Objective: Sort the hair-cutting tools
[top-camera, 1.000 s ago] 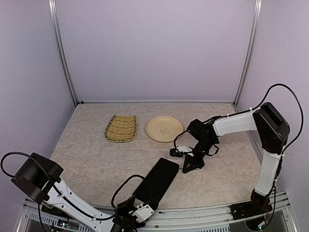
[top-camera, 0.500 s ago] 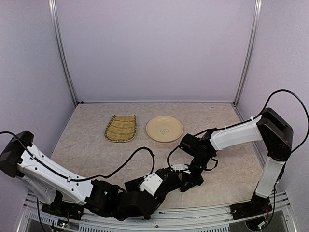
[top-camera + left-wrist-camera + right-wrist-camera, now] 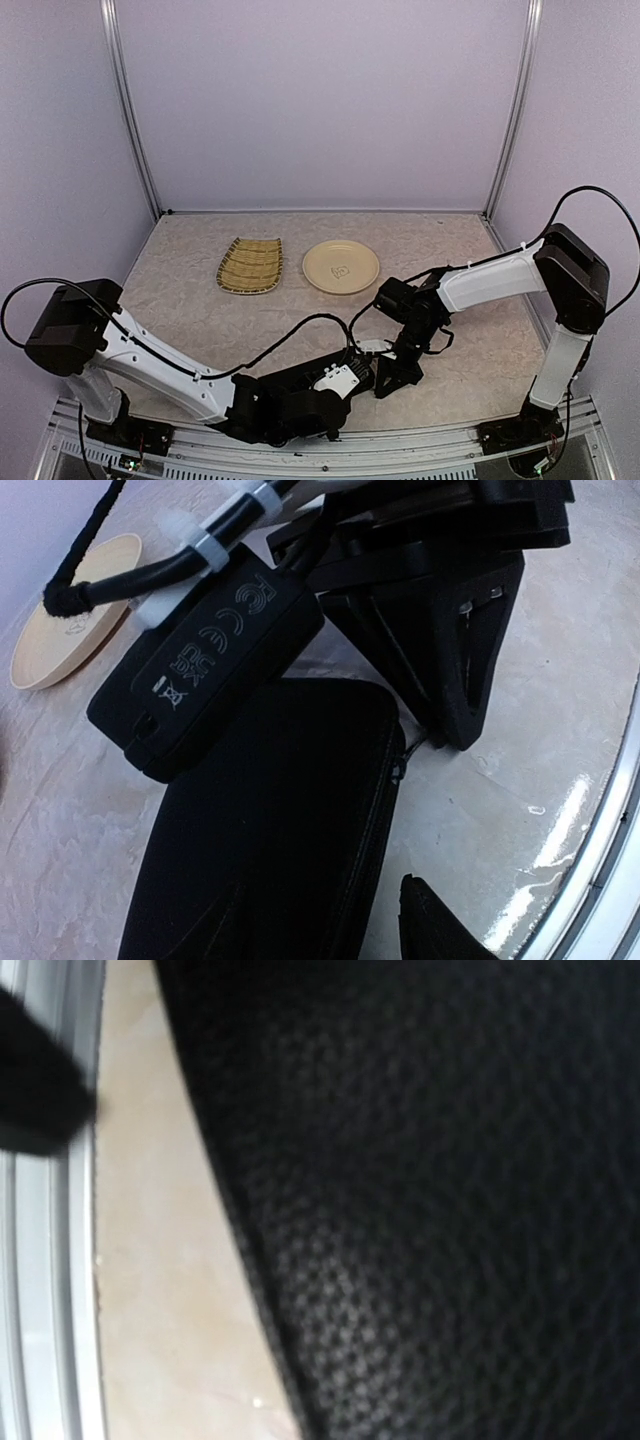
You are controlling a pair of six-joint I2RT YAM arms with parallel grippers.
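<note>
No hair-cutting tools show in any view. The black zip case [image 3: 318,368] lies near the table's front edge and fills the lower middle of the left wrist view [image 3: 270,840] and most of the right wrist view [image 3: 430,1190]. My left gripper [image 3: 355,372] reaches over the case from the left. It is open: one fingertip [image 3: 432,928] stands just right of the zip edge with bare table between, and the other finger is hidden. My right gripper [image 3: 385,385] [image 3: 452,732] is shut, pointing down at the case's far right corner by the zip pull [image 3: 402,770]. I cannot tell whether it pinches the pull.
A woven bamboo tray [image 3: 250,265] and a cream plate [image 3: 341,267] [image 3: 70,610] sit at the back of the table. The metal rail [image 3: 600,880] [image 3: 50,1290] of the front edge runs close beside the case. The right wrist's black camera box [image 3: 210,660] hangs over the case.
My left arm has swung in from the near left corner onto the case, its jaws narrowing. My right gripper moved toward the table's front edge with the case's corner, then stayed there.
</note>
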